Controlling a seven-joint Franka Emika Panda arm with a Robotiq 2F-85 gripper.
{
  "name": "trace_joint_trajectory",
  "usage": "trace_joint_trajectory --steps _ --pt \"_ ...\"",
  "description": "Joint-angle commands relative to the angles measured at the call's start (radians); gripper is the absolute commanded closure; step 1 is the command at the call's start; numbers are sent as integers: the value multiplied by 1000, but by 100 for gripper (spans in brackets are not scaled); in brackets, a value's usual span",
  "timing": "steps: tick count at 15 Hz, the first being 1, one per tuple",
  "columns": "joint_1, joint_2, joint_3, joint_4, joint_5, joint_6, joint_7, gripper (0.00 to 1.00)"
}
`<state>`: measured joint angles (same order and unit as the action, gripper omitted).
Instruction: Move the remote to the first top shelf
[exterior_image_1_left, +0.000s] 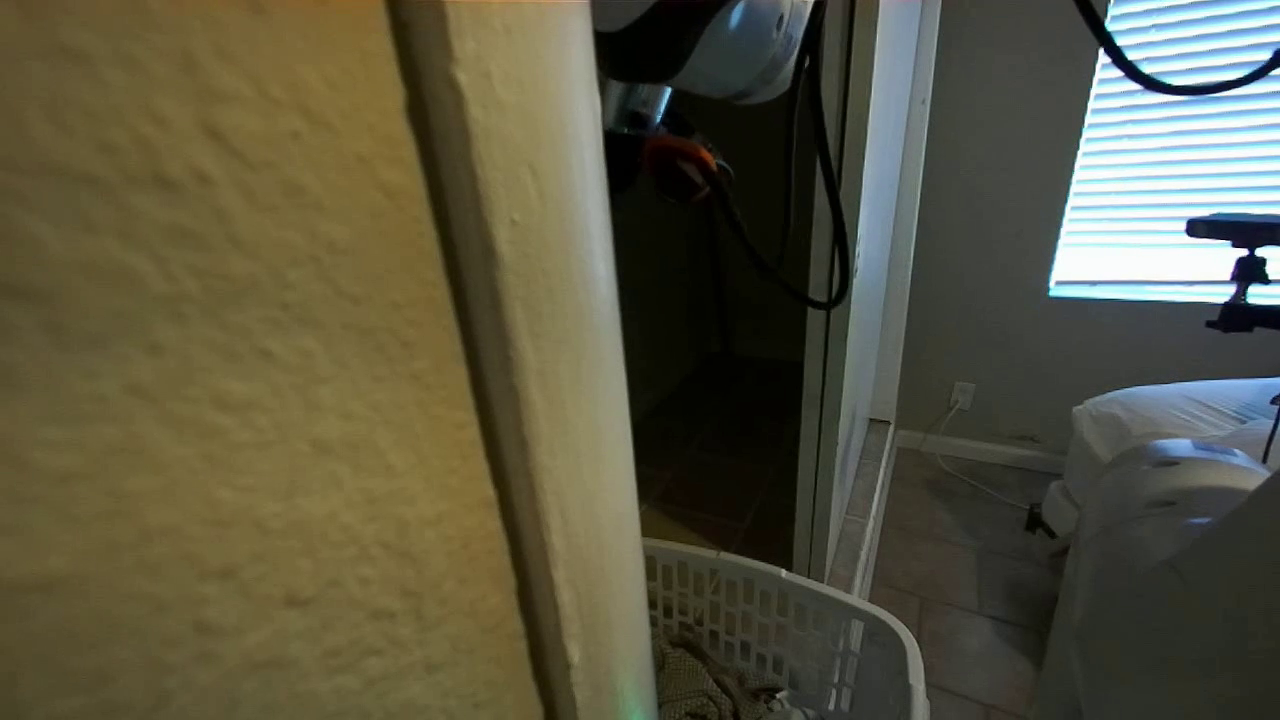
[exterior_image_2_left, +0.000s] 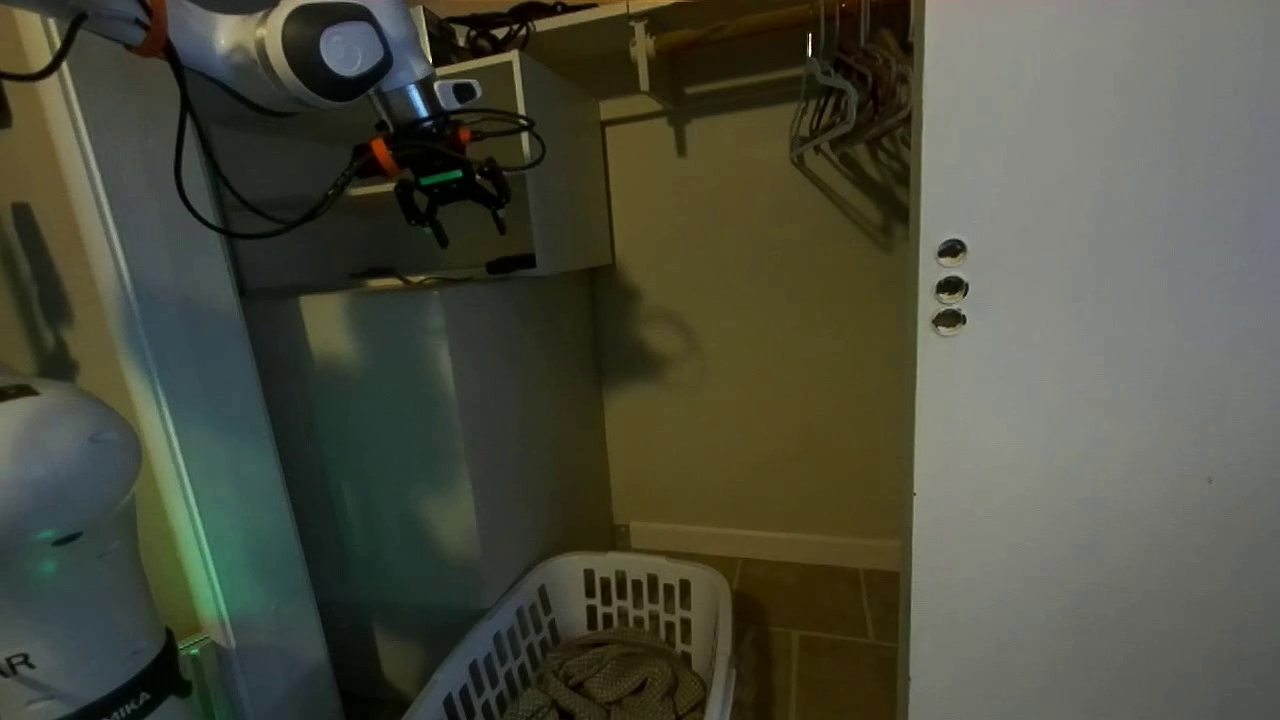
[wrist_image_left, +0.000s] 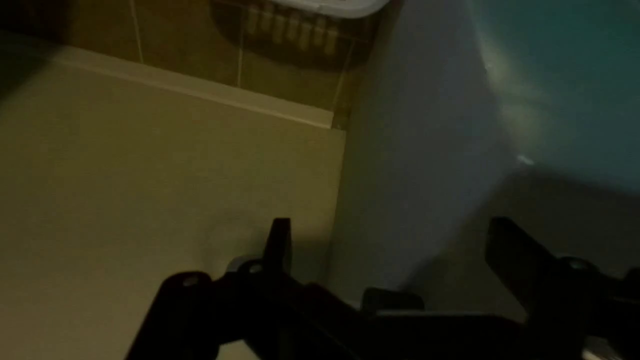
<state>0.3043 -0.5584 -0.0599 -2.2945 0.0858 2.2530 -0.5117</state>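
A dark elongated object, likely the remote (exterior_image_2_left: 510, 264), lies at the edge of the lower shelf (exterior_image_2_left: 440, 281) in an exterior view. In the wrist view a dark rounded end, likely the remote (wrist_image_left: 392, 299), shows low between the fingers, partly hidden by the gripper body. My gripper (exterior_image_2_left: 471, 235) is open and empty, pointing down in front of the shelf unit, a little above and left of the remote. Its spread fingers also show in the wrist view (wrist_image_left: 390, 220). The upper shelf board (exterior_image_2_left: 372, 188) is partly hidden behind the gripper. The unit's top (exterior_image_2_left: 485, 64) is partly behind the arm.
A white laundry basket (exterior_image_2_left: 725, 640) with a patterned cloth (exterior_image_2_left: 625, 675) stands on the floor below. Hangers (exterior_image_2_left: 835, 110) hang from a rod at right. A white sliding door (exterior_image_2_left: 1100, 420) borders the closet. Black cables (exterior_image_2_left: 200, 225) loop from the arm. A wall edge blocks much of an exterior view (exterior_image_1_left: 540, 400).
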Motion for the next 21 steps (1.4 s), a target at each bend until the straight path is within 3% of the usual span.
trace_joint_trajectory --steps 1,5,7,11,21 --pt "49 87 1 95 111 33 -19 0" --pt "89 172 18 139 210 47 -46 0" --pt "56 134 41 108 181 31 -35 0" --pt "57 180 54 130 193 31 -57 0" --pt "35 350 107 179 272 321 122 0"
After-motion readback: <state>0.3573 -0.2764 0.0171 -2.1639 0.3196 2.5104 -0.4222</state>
